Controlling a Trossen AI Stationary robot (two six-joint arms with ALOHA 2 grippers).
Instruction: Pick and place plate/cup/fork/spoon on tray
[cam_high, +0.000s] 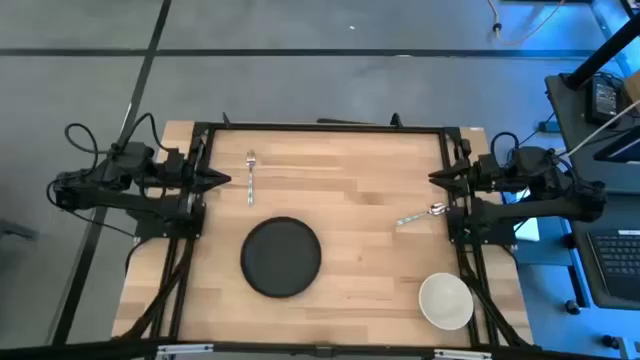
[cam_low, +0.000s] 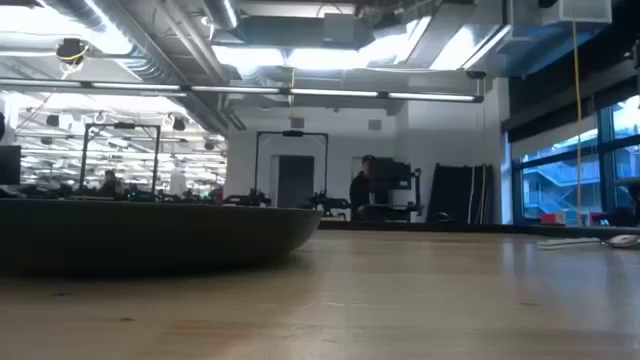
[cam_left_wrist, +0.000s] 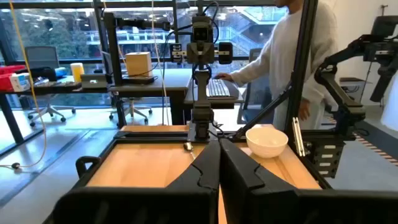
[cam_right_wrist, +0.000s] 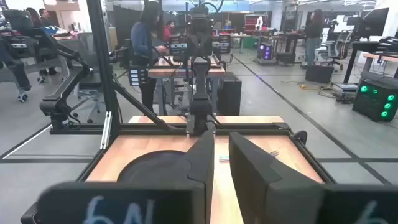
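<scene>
Left jaws closed, right jaws slightly open, both gripping nothing: left gripper (cam_high: 222, 179) parked at the table's left edge, right gripper (cam_high: 437, 178) at the right edge, tips pointing inward toward each other. Wooden table (cam_high: 350, 210) carries all four items, well apart from the grippers except the spoon. Plate (cam_high: 281, 256) lies flat, near-centre, toward the near edge. Cup (cam_high: 445, 300) sits upright in the near right corner. Fork (cam_high: 250, 176) lies far left, just beyond the plate. Spoon (cam_high: 421, 213) rests near the right gripper, bowl end toward it
</scene>
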